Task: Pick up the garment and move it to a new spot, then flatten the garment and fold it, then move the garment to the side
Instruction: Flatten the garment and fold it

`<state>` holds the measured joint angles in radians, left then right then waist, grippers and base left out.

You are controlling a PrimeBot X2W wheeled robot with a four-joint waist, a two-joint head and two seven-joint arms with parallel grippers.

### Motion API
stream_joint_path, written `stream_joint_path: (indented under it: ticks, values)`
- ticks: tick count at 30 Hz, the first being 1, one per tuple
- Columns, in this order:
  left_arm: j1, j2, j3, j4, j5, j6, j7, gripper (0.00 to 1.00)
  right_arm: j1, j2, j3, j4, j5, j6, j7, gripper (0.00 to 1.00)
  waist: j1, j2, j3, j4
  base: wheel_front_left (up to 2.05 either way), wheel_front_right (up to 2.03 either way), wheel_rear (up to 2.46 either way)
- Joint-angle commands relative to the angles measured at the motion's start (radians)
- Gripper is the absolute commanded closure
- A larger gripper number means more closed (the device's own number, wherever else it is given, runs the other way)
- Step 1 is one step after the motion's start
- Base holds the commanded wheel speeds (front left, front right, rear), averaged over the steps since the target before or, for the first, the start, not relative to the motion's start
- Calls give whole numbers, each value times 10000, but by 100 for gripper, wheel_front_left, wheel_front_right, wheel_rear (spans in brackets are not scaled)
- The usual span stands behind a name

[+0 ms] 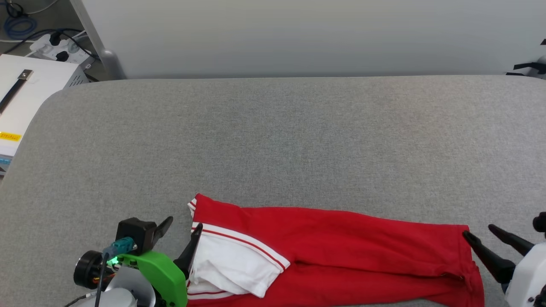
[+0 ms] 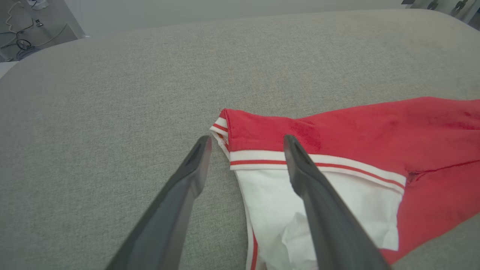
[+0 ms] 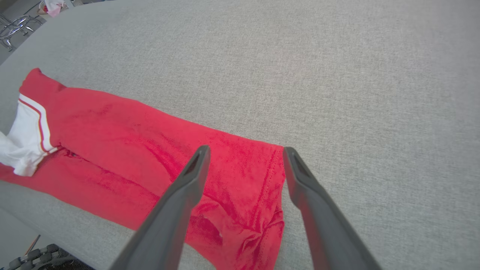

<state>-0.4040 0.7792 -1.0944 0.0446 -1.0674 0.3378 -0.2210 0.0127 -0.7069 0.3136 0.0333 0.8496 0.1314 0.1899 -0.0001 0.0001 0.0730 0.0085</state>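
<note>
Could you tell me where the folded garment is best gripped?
Probably at its two short ends: left gripper on the striped-trim end, right gripper on the hem, each from outside inward. The garment lies as a long folded strip; a single middle grip might unfold it.

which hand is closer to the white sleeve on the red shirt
Left. The left hand is open right at the white sleeve, by its striped trim. The right hand is open at the opposite, all-red end of the garment.
</note>
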Motion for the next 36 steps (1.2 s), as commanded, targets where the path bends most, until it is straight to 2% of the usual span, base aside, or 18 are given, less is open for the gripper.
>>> stream_joint_path:
  ticks: [1,6,9,14,20,23,31,36]
  values:
    - [201,-12,153,-52,241,173,-151,0,132,-92,-258,-202,7,-7,83,0,1,-1,-16,12,0,0,0]
    - [510,-259,1174,-144,1146,925,-395,0,331,-248,-1343,-600,-21,-7,930,0,1,-1,16,67,0,0,0]
    - [827,-522,1962,-358,2043,1189,-402,0,395,-388,-1513,-526,236,-7,1858,0,1,-1,103,114,0,0,0]
    - [1750,-1234,3650,-602,3360,1252,-405,0,260,-481,-1549,-184,805,-7,3303,0,1,-1,278,245,0,0,0]
    - [2756,-2196,5547,-652,5019,1303,-406,0,-222,-260,-1233,573,1182,-7,4200,0,1,-1,586,458,0,0,0]
    - [3116,-2707,6260,-736,5678,1118,-406,0,-516,-93,-1079,944,1307,-7,4276,0,1,-1,770,616,0,0,0]
    - [3588,-4001,7534,-641,7172,256,-407,0,-1048,295,-361,1709,1598,-7,4203,0,1,-1,1318,1062,0,0,0]
    - [3803,-4826,8109,-443,7864,-308,-407,0,-969,632,584,1725,1831,-7,4377,0,1,-1,1370,1183,0,0,0]
